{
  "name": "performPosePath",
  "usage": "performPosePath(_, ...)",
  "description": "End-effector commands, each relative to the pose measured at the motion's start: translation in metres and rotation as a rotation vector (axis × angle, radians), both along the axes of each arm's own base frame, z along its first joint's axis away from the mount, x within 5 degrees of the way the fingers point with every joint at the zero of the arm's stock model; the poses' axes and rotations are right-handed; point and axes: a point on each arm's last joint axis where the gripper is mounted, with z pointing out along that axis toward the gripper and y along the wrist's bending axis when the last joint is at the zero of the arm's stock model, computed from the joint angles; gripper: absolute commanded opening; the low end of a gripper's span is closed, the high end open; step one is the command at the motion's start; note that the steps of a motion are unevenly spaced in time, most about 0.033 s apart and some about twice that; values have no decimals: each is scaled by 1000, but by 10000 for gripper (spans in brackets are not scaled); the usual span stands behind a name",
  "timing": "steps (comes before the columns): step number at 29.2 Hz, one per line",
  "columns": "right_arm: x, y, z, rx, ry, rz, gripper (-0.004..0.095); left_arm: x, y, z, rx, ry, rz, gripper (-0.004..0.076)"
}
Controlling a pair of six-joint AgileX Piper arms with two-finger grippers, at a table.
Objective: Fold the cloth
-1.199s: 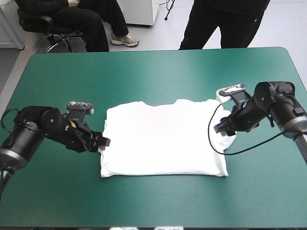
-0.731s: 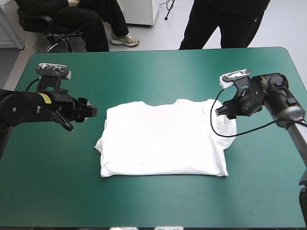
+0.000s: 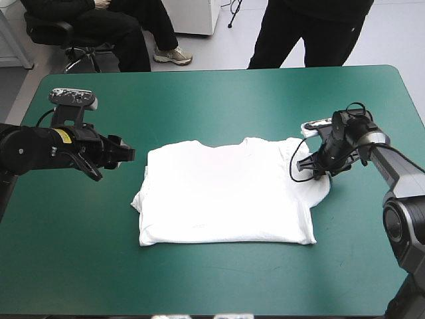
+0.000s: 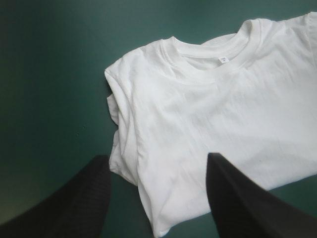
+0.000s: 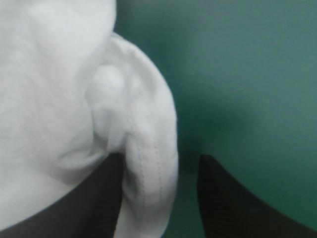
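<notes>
T-shirt (image 3: 226,193) lies flat on tabletop (image 3: 199,93): light, limp, apt to sag. Left tool (image 3: 125,151) parted, empty, beside its edge. Right tool (image 3: 307,165) parted, straddling sleeve hem (image 5: 148,163), judged the soundest hold.

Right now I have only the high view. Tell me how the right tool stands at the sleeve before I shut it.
Observer: The right tool is open, and the stitched hem of the sleeve lies between its fingers.
Operator: Check the left one.
Observer: The left tool is open and holds nothing. The T-shirt lies ahead of it on the cover.
Operator: Report the neck.
Observer: A small label shows inside the collar, so the neck opening faces up.
</notes>
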Motion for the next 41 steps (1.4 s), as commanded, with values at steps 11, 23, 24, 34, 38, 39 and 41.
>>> performPosePath(11,9,2,8,62,-46,-4,-17,-7,1,11,-11,-36,7,421)
performPosePath(23,-6,52,69,159,-186,141,-17,-6,3,11,5,-40,13,421)
performPosePath(24,-7,60,67,159,-184,164,-17,-6,3,11,5,-40,13,421)
performPosePath(34,-5,104,27,117,-91,295,2,-9,4,11,9,-28,11,421)
performPosePath(38,-5,108,25,144,-83,333,164,-9,4,11,13,-30,13,421)
performPosePath(39,-5,109,25,155,-82,340,223,-9,4,11,15,-30,14,421)
performPosePath(41,-7,111,25,181,-70,351,347,-9,5,11,19,-31,16,421)
